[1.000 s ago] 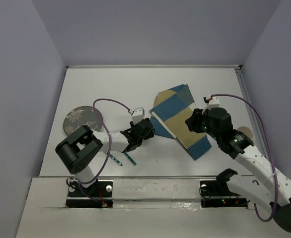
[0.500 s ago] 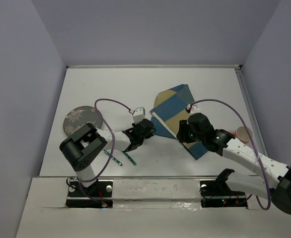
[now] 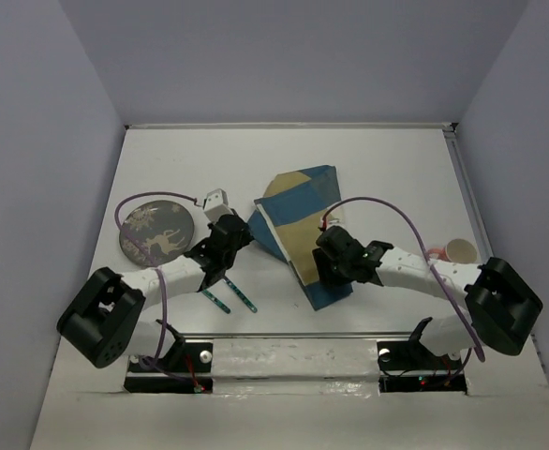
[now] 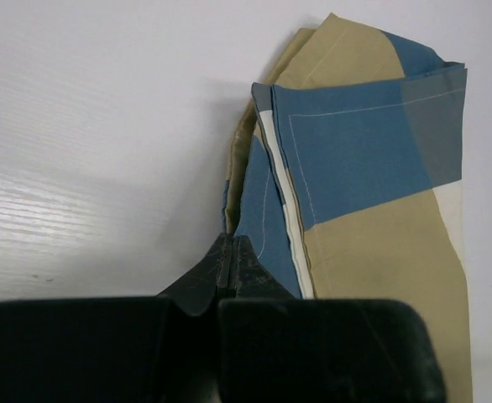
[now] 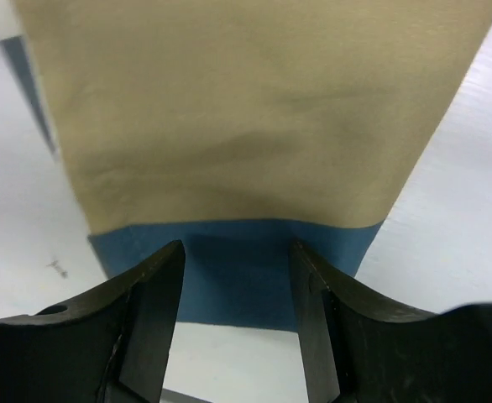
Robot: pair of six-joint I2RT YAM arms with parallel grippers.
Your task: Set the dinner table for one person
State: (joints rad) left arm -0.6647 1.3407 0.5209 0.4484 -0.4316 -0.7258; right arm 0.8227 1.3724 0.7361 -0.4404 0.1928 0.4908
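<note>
Well left of the placemat [image 3: 298,211], the plate [image 3: 155,229] waits on the bench [image 3: 349,159], whose white top spreads under everything. Two teal utensils [image 3: 229,297] lie near the placemat's left corner, on its near side. Your left jaws are clenched on the placemat's folded left edge. Your right jaws are released, spread over its near blue border. A cup [image 3: 459,250] stands well right of the placemat. You seem to be laying out the placemat; next it likely needs pulling flat and square before the plate goes on.
</note>
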